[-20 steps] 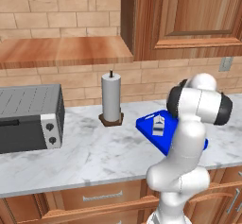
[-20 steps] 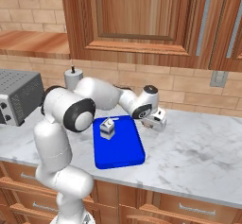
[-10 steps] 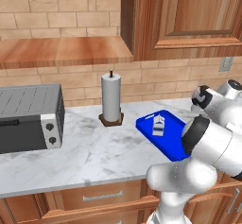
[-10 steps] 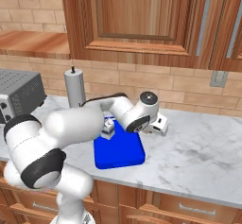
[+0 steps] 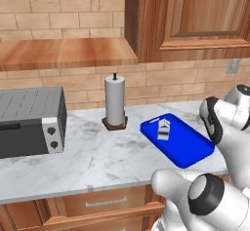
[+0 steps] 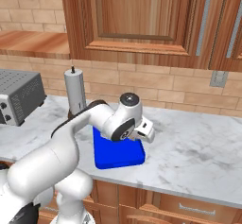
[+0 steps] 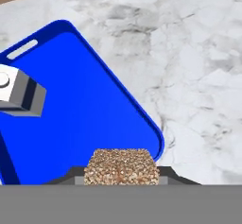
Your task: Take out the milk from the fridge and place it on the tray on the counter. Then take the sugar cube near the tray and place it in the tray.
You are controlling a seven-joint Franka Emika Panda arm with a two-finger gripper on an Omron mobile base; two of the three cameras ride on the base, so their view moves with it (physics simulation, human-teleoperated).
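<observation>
One milk (image 5: pixel 163 128) stands in the tray (image 5: pixel 188 147).

paper-towel roll (image 5: pixel 115 99) beside toaster oven (image 5: pixel 30 121)

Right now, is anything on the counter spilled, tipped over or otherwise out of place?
Nothing stands out. The milk carton stands upright on the blue tray, the paper-towel roll stands straight on its holder, and the marble counter shows no spill. The gripper is shut on the sugar cube, above the tray's edge.
</observation>
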